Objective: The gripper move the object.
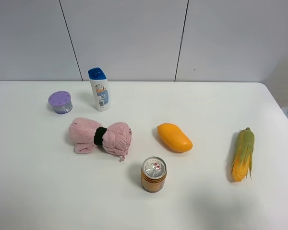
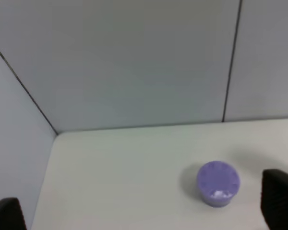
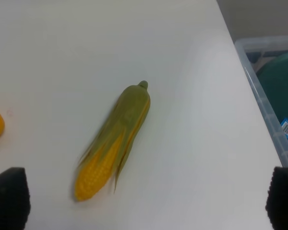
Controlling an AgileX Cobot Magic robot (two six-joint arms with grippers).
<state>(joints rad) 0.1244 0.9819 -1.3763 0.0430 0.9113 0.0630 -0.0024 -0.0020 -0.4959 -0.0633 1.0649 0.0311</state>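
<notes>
The bottle [image 1: 100, 89] label's print is too small to read.

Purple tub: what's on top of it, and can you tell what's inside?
Only its own ridged lilac lid sits on the tub; nothing rests on it. The lid is closed, so the contents are hidden. Neither gripper touches it.

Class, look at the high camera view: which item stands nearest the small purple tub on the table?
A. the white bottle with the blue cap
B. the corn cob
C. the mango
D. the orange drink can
A: the white bottle stands just beside the purple tub at the table's far left, while the other three lie farther off.
</notes>
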